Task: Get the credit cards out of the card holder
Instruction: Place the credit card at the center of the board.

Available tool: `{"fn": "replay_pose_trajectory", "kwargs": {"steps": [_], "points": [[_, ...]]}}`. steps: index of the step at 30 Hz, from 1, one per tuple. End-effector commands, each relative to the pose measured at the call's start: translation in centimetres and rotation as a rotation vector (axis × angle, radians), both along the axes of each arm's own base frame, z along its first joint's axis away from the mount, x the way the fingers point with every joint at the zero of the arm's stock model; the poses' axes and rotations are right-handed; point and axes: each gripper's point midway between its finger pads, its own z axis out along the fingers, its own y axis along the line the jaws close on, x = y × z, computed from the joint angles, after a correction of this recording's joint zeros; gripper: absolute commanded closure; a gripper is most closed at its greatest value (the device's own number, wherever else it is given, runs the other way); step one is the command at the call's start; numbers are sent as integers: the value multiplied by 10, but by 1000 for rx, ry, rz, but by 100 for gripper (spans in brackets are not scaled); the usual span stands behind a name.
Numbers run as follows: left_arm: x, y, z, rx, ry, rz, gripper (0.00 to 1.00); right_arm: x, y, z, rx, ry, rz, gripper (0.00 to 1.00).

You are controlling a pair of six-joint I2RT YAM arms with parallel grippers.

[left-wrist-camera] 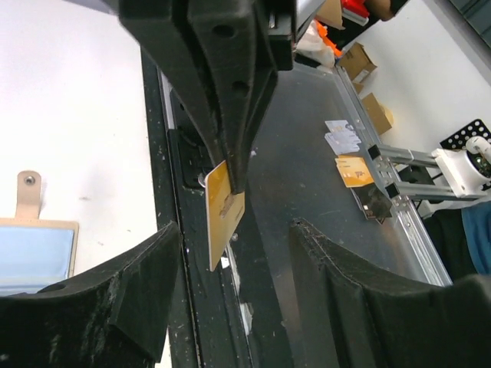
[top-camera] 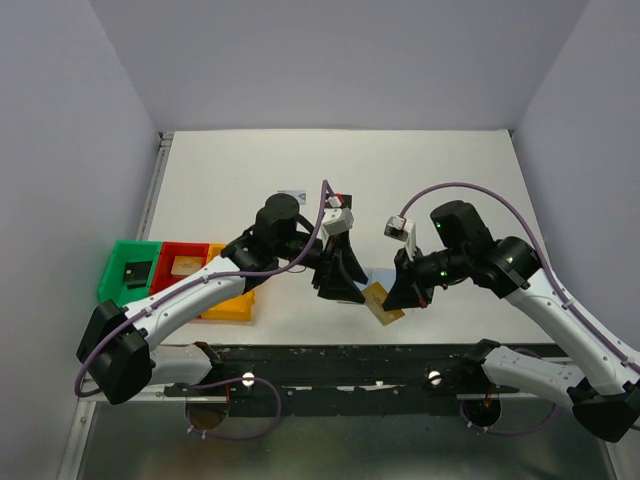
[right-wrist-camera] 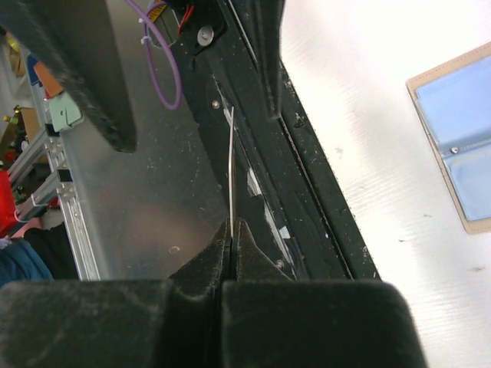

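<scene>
Our right gripper (right-wrist-camera: 232, 228) is clamped tight on a gold-orange credit card (left-wrist-camera: 222, 211), held on edge near the middle of the bench's near edge; our left gripper (left-wrist-camera: 234, 234) gapes wide, holding nothing; the card holder (right-wrist-camera: 456, 126) lies open by that edge.

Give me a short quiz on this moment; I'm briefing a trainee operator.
1. Fill in: the left gripper has its jaws ____.
2. The gold card is held by: A) the left gripper, B) the right gripper, C) neither.
3. True or false: the card holder lies folded shut.
Key: 1 open; 2 B; 3 false, it lies open with its blue-grey inside showing.
</scene>
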Motion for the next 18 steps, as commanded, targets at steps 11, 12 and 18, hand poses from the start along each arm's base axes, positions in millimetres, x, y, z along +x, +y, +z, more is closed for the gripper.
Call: {"fn": "replay_pose_trajectory", "kwargs": {"steps": [11,12,18], "points": [[-8,-7,-13,34,-4,-72,46,-2,2,7,-4,-31,25,100],[-9,-8,-13,34,-3,-76,49,-1,2,7,-6,-31,24,100],[-10,-11,-15,43,9,-87,81,-1,3,7,-8,-35,32,100]]}}
